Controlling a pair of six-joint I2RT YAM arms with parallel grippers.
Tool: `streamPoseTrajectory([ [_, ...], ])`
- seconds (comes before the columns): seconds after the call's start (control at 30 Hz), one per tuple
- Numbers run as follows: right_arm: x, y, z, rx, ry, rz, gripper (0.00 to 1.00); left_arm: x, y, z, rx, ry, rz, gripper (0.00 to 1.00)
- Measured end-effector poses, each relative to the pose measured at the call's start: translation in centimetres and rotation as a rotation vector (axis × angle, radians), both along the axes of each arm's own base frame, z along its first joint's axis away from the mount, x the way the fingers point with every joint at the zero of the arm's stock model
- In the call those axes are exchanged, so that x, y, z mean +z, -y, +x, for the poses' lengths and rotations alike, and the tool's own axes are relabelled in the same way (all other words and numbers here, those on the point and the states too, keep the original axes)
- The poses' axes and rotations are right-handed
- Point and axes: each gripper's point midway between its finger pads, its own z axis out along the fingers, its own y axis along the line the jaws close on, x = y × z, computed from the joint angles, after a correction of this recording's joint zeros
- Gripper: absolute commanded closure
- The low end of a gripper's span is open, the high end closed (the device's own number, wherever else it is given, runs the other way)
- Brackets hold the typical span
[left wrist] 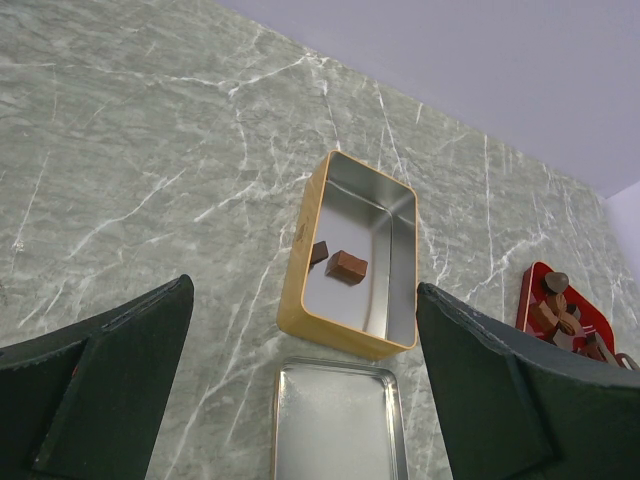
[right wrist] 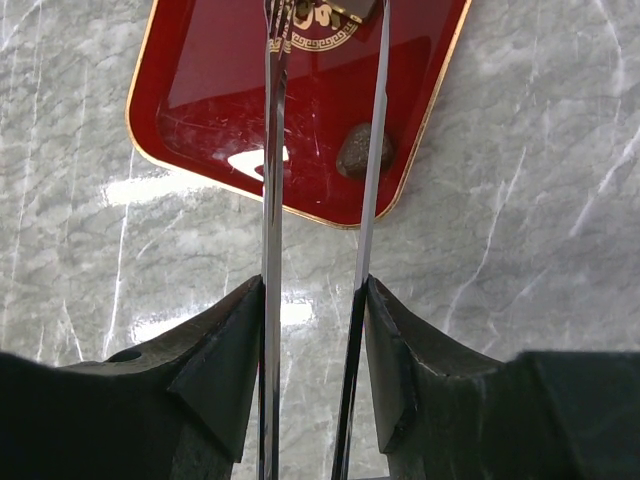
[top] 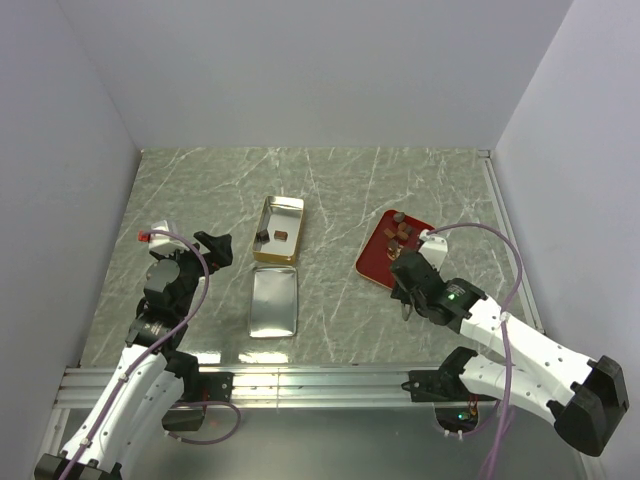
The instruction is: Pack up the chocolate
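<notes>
The gold tin [top: 278, 229] lies open, and two pieces of chocolate [left wrist: 347, 266] rest on its floor. More chocolate [top: 400, 232] sits on the red tray [top: 378, 262]. My right gripper [right wrist: 313, 290] is shut on a pair of metal tongs [right wrist: 272, 200], whose blades reach over the tray [right wrist: 210, 90]. One dark piece [right wrist: 352, 152] lies beside the right blade. Another piece shows at the tong tips at the top edge of the right wrist view, and I cannot tell whether it is pinched. My left gripper [left wrist: 303, 288] stands open left of the tin, holding nothing.
The tin's silver lid [top: 273, 303] lies inside-up just in front of the tin. White walls enclose the marble table on three sides. An aluminium rail [top: 300, 385] runs along the near edge by the arm bases.
</notes>
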Motion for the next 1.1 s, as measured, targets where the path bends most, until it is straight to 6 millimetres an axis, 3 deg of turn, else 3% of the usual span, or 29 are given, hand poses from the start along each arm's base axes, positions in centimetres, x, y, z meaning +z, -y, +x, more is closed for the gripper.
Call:
streamPoseTrajectory([
  [1.1, -0.19, 0.22, 0.18, -0.018, -0.007, 0.007, 0.48, 0.06, 0.11, -0.04, -0.007, 0.002, -0.001, 0.0],
])
